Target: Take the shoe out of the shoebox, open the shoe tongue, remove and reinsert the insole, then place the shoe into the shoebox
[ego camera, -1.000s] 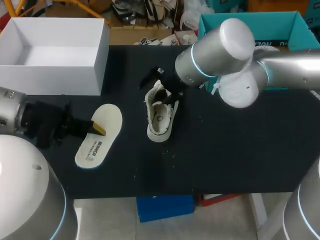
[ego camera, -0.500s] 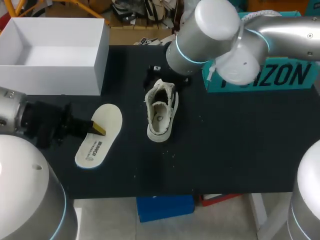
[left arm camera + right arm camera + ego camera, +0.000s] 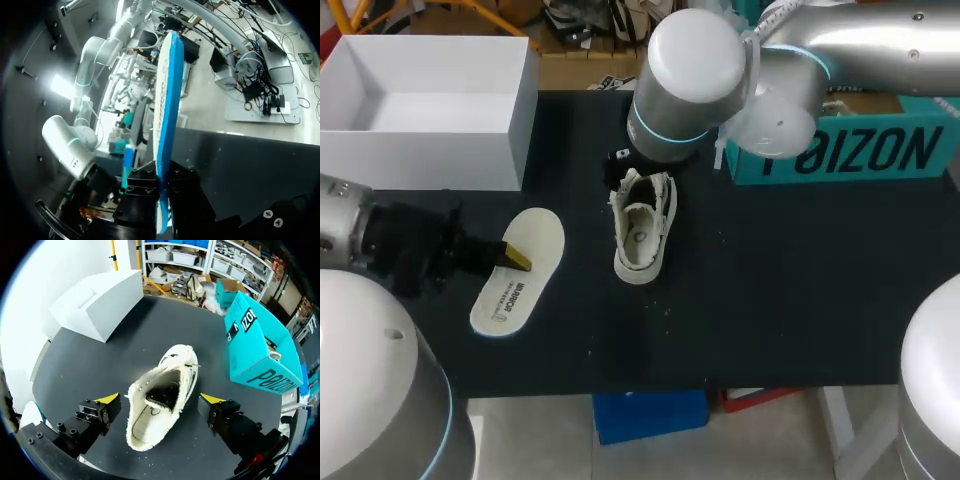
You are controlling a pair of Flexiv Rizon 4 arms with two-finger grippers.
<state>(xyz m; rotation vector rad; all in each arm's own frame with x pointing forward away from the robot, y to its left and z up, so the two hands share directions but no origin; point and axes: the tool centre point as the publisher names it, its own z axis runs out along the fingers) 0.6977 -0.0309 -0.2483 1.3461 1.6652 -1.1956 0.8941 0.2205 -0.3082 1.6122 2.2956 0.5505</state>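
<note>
The white shoe (image 3: pixel 642 225) lies mid-table, its opening facing up and its tongue folded back. The pale insole (image 3: pixel 520 272) rests to its left, out of the shoe. My left gripper (image 3: pixel 517 258) is shut on the insole's edge. In the left wrist view the insole (image 3: pixel 167 100) stands edge-on, white with a blue underside, clamped between the black fingers (image 3: pixel 142 185). My right arm (image 3: pixel 690 75) hangs over the shoe's far end and hides its gripper there. The right gripper (image 3: pixel 160 399) is open above the shoe (image 3: pixel 165 390), one yellow tip on each side and apart from it.
The open white shoebox (image 3: pixel 430 110) stands at the back left, also seen ahead of the right gripper (image 3: pixel 100 300). A teal cardboard box (image 3: pixel 860 150) sits at the back right. White crumbs dot the dark table (image 3: pixel 770 300) around the shoe.
My right arm has turned its open gripper, which stays above the shoe. The shoe, the insole and the left arm have stayed put.
</note>
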